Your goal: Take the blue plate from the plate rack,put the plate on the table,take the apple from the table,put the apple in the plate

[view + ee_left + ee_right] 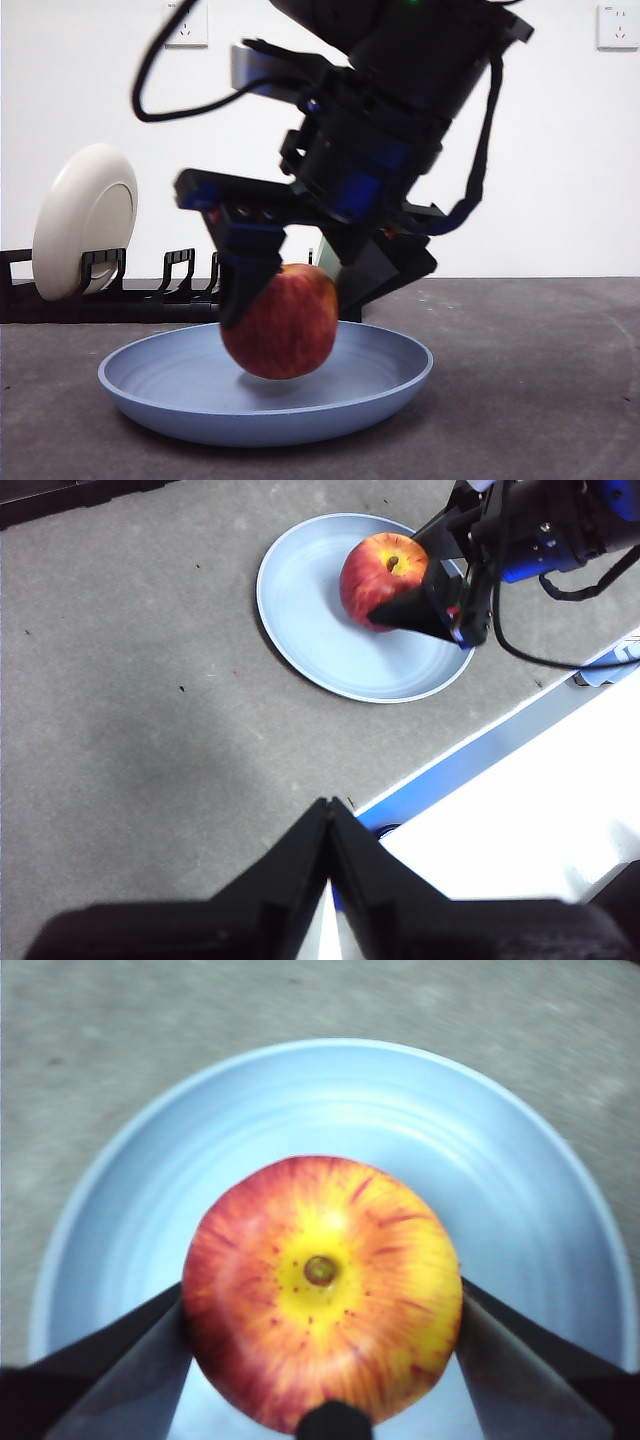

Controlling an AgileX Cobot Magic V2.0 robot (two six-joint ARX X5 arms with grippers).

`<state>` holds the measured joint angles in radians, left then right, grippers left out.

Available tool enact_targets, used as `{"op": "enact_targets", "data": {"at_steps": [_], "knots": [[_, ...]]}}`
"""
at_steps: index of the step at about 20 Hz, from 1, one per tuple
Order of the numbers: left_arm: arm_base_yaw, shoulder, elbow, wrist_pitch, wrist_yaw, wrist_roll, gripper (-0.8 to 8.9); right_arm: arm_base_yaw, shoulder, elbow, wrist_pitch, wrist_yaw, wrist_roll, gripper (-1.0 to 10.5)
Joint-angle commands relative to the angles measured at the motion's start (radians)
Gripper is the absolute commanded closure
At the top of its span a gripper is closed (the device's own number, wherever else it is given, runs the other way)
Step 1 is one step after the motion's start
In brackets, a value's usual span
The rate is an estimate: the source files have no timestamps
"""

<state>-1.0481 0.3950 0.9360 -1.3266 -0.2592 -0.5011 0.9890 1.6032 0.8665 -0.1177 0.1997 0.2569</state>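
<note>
The blue plate (190, 385) (310, 610) (300, 1100) lies flat on the dark grey table (540, 380). Right over its middle hangs the red and yellow apple (285, 325) (378, 568) (320, 1290), stem end up, its underside very close to the plate's floor. My right gripper (292, 305) (322, 1302) comes down from above and is shut on the apple, one jaw on each side. My left gripper (328, 815) is shut on nothing, well away from the plate, above the table's edge. The black plate rack (150, 295) stands behind the plate.
A cream plate (85, 215) stands upright in the rack's left end. Bare table lies to the right of the blue plate. In the left wrist view a white and blue surface (520, 780) borders the table.
</note>
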Motion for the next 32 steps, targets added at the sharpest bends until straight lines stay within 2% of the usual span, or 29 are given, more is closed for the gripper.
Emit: {"op": "enact_targets", "data": {"at_steps": [1,4,7,12,18,24,28,32], "knots": [[0.004,-0.003,-0.005,0.003,-0.004,0.0,8.19,-0.002,0.004,-0.008,0.023,0.002,-0.003,8.8],[0.004,-0.003,-0.005,0.003,-0.004,0.0,8.19,-0.003,0.019,-0.008,0.022,0.003,-0.006,8.7],[0.004,-0.003,-0.005,0.003,-0.004,0.0,8.19,-0.003,0.029,-0.008,0.037,-0.002,-0.007,6.9],[0.004,-0.003,-0.005,0.003,-0.003,0.0,8.19,-0.003,0.052,-0.008,0.028,-0.001,-0.025,4.7],[0.004,-0.003,-0.005,0.003,-0.003,0.0,8.19,-0.003,0.053,-0.003,0.026,-0.001,-0.024,4.6],[0.004,-0.003,-0.005,0.003,-0.004,0.0,8.19,0.001,0.0,0.08,-0.086,-0.001,-0.025,4.6],[0.004,-0.003,-0.005,0.003,-0.006,0.008,8.19,0.001,-0.055,0.174,-0.235,0.003,-0.08,4.6],[0.004,-0.003,-0.005,0.004,-0.055,0.01,8.19,0.001,-0.157,0.258,-0.411,0.01,-0.085,4.7]]}}
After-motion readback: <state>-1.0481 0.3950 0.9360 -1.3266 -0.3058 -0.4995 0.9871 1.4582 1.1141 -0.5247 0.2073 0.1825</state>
